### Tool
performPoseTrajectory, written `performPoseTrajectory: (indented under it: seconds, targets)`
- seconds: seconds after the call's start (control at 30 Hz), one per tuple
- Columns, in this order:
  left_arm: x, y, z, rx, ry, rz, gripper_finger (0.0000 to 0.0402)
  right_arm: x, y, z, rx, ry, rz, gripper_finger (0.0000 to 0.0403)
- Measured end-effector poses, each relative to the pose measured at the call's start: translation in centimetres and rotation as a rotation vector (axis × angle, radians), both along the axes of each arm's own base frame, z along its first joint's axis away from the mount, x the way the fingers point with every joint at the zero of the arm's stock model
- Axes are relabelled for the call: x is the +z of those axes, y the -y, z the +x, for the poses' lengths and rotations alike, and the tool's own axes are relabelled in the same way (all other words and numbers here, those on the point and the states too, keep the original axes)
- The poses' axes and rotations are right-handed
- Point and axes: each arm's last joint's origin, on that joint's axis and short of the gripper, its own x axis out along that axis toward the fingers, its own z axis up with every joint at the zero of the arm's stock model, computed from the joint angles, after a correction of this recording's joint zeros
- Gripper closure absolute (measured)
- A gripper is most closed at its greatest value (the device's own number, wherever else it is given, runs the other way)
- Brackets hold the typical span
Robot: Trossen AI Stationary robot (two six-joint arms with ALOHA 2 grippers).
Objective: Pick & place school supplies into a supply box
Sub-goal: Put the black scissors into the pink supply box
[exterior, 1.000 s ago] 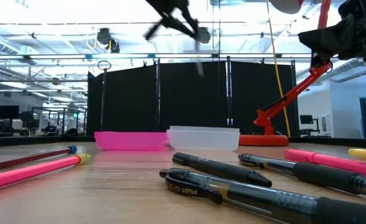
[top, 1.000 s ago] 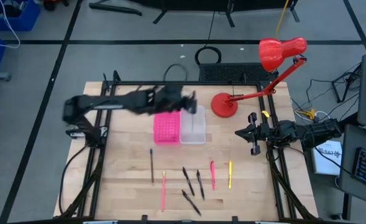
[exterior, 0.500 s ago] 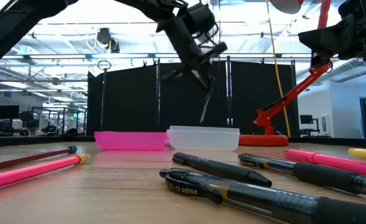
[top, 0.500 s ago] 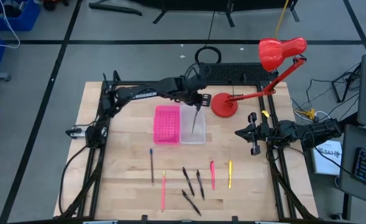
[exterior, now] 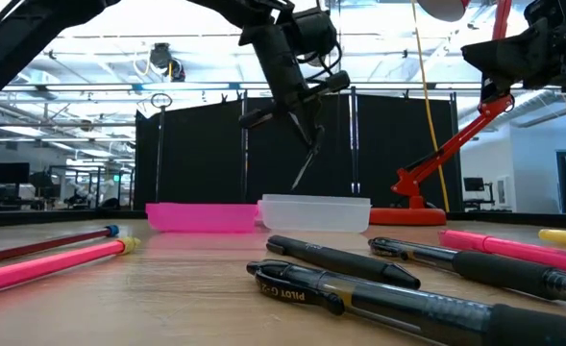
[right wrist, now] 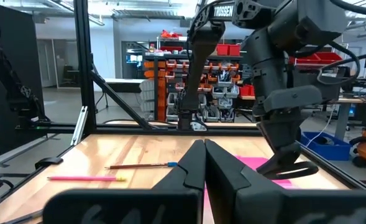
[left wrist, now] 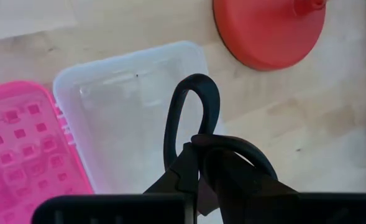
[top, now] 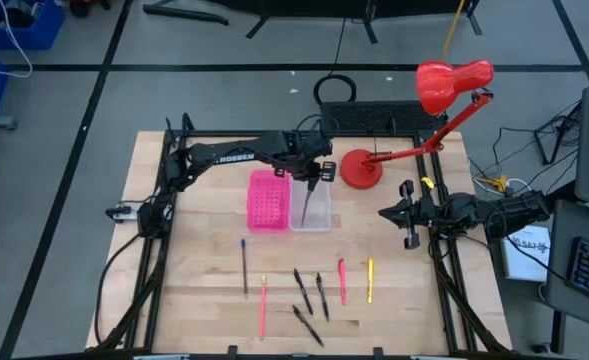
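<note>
Placing step, I judge — the left pincer [top: 312, 172], upper centre of the high view, hangs clamped on the scissors [top: 307, 200] over the supply box [top: 319, 212]; next it should lower and let go — the right pincer [top: 406, 226] waits, fingers together.

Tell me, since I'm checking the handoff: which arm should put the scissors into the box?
Left. Its gripper already holds the scissors above the box; the right gripper waits at the table's edge.

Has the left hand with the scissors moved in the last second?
Yes. The left hand lowered the scissors toward the clear box. The right hand waits by the lamp.
</note>
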Motion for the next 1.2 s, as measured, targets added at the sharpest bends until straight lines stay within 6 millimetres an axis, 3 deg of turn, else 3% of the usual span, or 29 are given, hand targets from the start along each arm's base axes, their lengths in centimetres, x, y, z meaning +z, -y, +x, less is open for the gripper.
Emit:
performPoseTrajectory:
  seconds: [0.3,0.63,1.2]
  targets:
    - [-0.4,-0.4,0.0,0.005,-0.022,0.037,0.0371,0.1,0.0,0.0,0.000,0.009,0.002,0.0403]
    - [-4.4,-1.0,1.1,-0.028,-0.099,0.000,0.0371,0.1,0.0,0.0,0.000,0.005,0.001,0.0403]
    - [-5.7,-1.2,1.3,-0.031,-0.128,-0.017,0.0365,0.0,0.0,0.1,0.000,-0.007,-0.001,0.0403]
